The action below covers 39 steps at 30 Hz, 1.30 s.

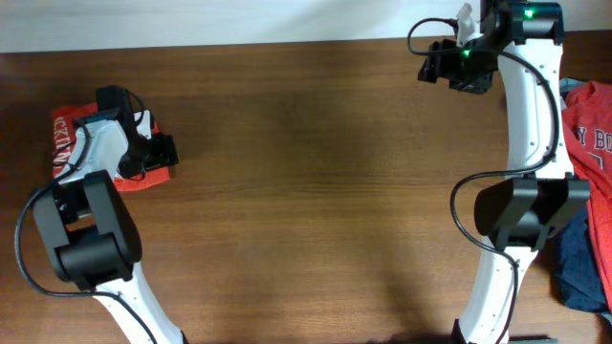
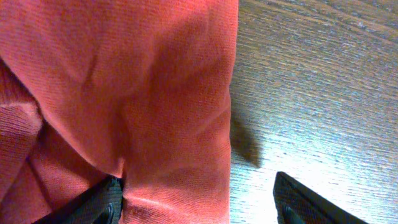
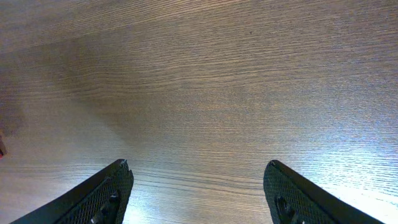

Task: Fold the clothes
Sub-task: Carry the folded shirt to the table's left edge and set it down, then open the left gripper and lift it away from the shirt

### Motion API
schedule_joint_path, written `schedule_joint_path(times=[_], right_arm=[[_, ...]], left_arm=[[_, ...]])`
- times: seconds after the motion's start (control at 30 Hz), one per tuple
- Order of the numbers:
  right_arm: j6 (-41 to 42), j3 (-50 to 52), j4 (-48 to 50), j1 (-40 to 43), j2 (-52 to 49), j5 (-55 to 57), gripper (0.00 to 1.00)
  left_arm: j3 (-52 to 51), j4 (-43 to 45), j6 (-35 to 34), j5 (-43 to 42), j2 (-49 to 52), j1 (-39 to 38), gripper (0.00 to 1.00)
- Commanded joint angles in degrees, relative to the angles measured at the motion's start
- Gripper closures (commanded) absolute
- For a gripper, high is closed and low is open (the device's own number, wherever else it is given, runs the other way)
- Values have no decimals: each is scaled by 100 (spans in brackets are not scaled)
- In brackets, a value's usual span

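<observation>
A folded orange-red T-shirt (image 1: 72,134) with white lettering lies at the table's left side, partly under my left arm. My left gripper (image 1: 163,153) is low over its right edge. In the left wrist view the orange-red cloth (image 2: 124,93) fills the left half, and its edge runs between the open jaws of my left gripper (image 2: 199,179), which pinch nothing. One finger (image 2: 93,205) is against the cloth and the other is over bare wood. My right gripper (image 1: 430,65) hovers at the far right of the table. It is open in the right wrist view (image 3: 198,163), with only wood beneath.
A pile of clothes sits at the right edge beside the right arm: a red shirt with white lettering (image 1: 593,124) on top and a navy garment (image 1: 579,268) below it. The wooden table (image 1: 306,172) stretches between the two arms.
</observation>
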<state>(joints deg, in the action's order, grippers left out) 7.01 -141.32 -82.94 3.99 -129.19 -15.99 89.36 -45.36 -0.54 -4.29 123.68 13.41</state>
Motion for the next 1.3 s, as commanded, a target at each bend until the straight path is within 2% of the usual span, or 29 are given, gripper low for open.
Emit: schedule_joint_path(times=[0.0, 0.13, 0.2, 0.23, 0.27, 0.3, 0.5, 0.6, 0.73, 0.93, 1.27], right_arm=[[-85, -35, 4, 17, 57, 11, 28], [-81, -35, 42, 17, 57, 9, 28], [-81, -35, 111, 17, 57, 9, 5], [-81, -55, 223, 28, 70, 9, 1], [-81, -81, 254, 42, 76, 9, 1], [-81, -144, 291, 61, 92, 11, 1], [-83, -879, -98, 203, 199, 13, 1], [-81, -1637, -546, 203, 376, 59, 1], [-72, -2354, -1213, 199, 763, 671, 1], [-59, -2597, -1438, 199, 1550, 892, 1], [-61, -2583, -1436, 203, 1823, 896, 1]], left_arm=[[-118, -151, -157, -175, 295, 13, 23], [909, -782, -66, -175, 284, -52, 23], [1491, -1110, 15, -170, 284, -122, 22], [2065, -1434, 13, -173, 284, -188, 13], [2378, -1600, 13, -175, 284, -229, 3], [2662, -1744, 13, -173, 284, -273, 1], [4059, -2455, 13, -199, 284, -605, 1], [4846, -2909, 13, -199, 223, -1040, 1], [5567, -3206, 4, -199, 39, -1541, 1], [5921, -3167, -490, -199, -459, -2037, 1], [5917, -3456, -483, -197, -638, -2291, 1]])
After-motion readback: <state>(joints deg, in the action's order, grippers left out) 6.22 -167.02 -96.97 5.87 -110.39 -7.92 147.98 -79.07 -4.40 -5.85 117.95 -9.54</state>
